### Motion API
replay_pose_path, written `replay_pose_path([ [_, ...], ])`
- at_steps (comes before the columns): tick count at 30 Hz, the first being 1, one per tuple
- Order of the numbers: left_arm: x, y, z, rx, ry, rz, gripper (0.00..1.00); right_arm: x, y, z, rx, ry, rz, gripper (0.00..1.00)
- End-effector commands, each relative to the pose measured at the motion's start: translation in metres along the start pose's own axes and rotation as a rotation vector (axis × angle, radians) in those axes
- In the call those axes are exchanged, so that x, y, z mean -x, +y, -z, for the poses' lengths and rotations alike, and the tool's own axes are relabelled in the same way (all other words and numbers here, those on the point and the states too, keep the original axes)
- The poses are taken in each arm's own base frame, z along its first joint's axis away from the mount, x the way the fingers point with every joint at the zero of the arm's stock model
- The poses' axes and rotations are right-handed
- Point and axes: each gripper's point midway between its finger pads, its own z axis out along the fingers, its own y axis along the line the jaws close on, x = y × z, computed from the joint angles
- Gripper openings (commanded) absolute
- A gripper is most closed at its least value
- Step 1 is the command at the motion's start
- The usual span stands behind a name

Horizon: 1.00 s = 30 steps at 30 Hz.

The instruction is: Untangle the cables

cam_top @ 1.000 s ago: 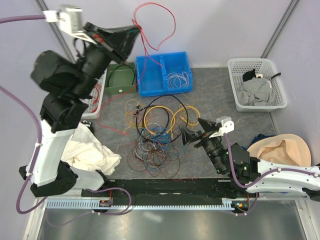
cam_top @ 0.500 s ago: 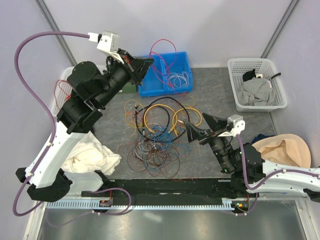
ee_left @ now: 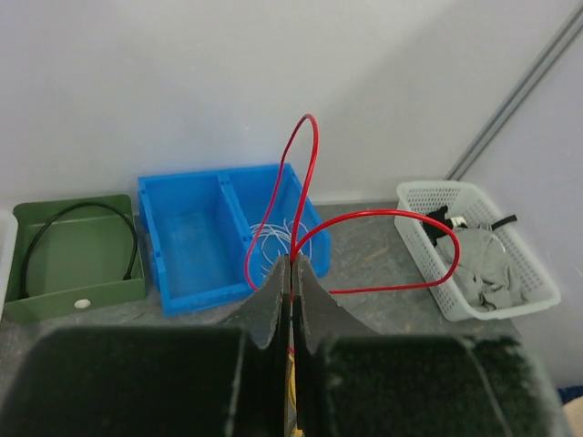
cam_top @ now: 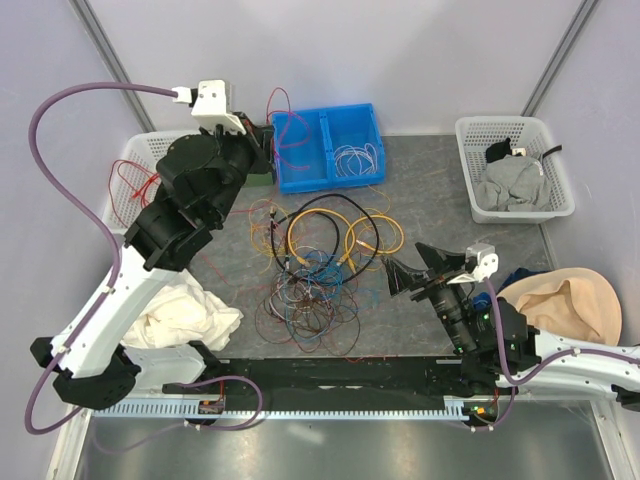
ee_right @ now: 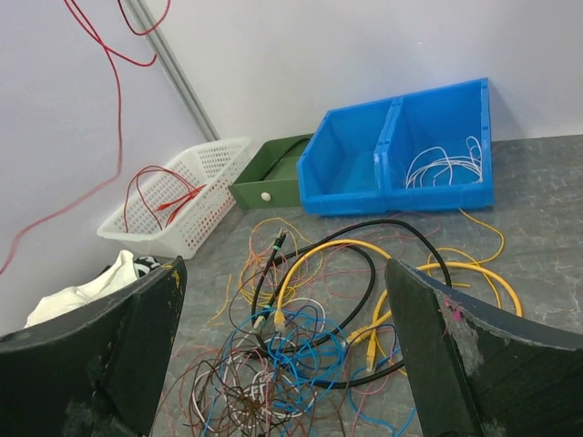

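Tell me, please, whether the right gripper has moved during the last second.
Yes: the right gripper has drawn back to the right, away from the cable heap.

cables point(cam_top: 318, 272) lie before the bin point(cam_top: 327, 145), basket point(cam_top: 505, 122) at right.

Pale lilac walls point(cam_top: 450, 50) enclose a mottled grey tabletop point(cam_top: 430, 190), with grey metal posts point(cam_top: 556, 58) at the back corners.
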Motion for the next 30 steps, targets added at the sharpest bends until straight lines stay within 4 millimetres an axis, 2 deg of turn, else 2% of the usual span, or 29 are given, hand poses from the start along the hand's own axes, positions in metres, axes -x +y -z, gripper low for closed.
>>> replay_pose_path([
  [1, 0.001, -0.015, 0.015, -0.118, 0.011, 0.024, 0.02, 0.013, 0.008, -0.003, 0.023, -0.031, -0.014, 0.98],
  [2, -0.004, -0.025, 0.02, -0.185, 0.035, 0.04, 0.02, 0.022, 0.015, -0.006, 0.043, -0.047, -0.025, 0.98],
  [5, -0.014, -0.038, 0.026, -0.265, 0.075, 0.062, 0.02, 0.042, 0.032, -0.012, 0.086, -0.083, -0.015, 0.98],
  [7, -0.023, -0.042, 0.028, -0.289, 0.103, 0.065, 0.02, 0.051, 0.04, -0.015, 0.107, -0.104, -0.01, 0.98],
  [10, -0.038, -0.05, 0.032, -0.34, 0.15, 0.081, 0.02, 0.08, 0.057, -0.022, 0.137, -0.162, 0.0, 0.98],
  [12, -0.048, -0.053, 0.032, -0.355, 0.176, 0.086, 0.02, 0.09, 0.072, -0.028, 0.172, -0.189, 0.001, 0.98],
  [13, -0.051, -0.055, 0.033, -0.367, 0.188, 0.091, 0.02, 0.103, 0.079, -0.029, 0.188, -0.213, 0.001, 0.98],
  [15, -0.057, -0.057, 0.032, -0.374, 0.205, 0.092, 0.02, 0.109, 0.095, -0.035, 0.226, -0.236, 0.01, 0.98],
  [16, -0.06, -0.059, 0.032, -0.382, 0.214, 0.095, 0.02, 0.122, 0.101, -0.037, 0.237, -0.267, 0.006, 0.98],
  [18, -0.062, -0.06, 0.033, -0.393, 0.22, 0.1, 0.02, 0.117, 0.115, -0.047, 0.25, -0.267, 0.048, 0.98],
  [19, -0.062, -0.062, 0.034, -0.401, 0.224, 0.105, 0.02, 0.127, 0.119, -0.05, 0.24, -0.291, 0.046, 0.98],
  [21, -0.063, -0.063, 0.035, -0.41, 0.226, 0.11, 0.02, 0.117, 0.128, -0.063, 0.219, -0.279, 0.116, 0.98],
  [22, -0.062, -0.063, 0.038, -0.416, 0.227, 0.113, 0.02, 0.123, 0.128, -0.068, 0.188, -0.289, 0.117, 0.98],
  [23, -0.064, -0.063, 0.039, -0.42, 0.231, 0.116, 0.02, 0.111, 0.133, -0.076, 0.17, -0.264, 0.17, 0.98],
  [25, -0.064, -0.064, 0.042, -0.43, 0.233, 0.123, 0.02, 0.098, 0.139, -0.089, 0.128, -0.227, 0.216, 0.98],
  [28, -0.064, -0.062, 0.046, -0.433, 0.233, 0.125, 0.02, 0.084, 0.135, -0.106, 0.048, -0.212, 0.284, 0.98],
  [30, -0.065, -0.061, 0.05, -0.435, 0.232, 0.127, 0.02, 0.082, 0.12, -0.117, -0.032, -0.212, 0.287, 0.98],
])
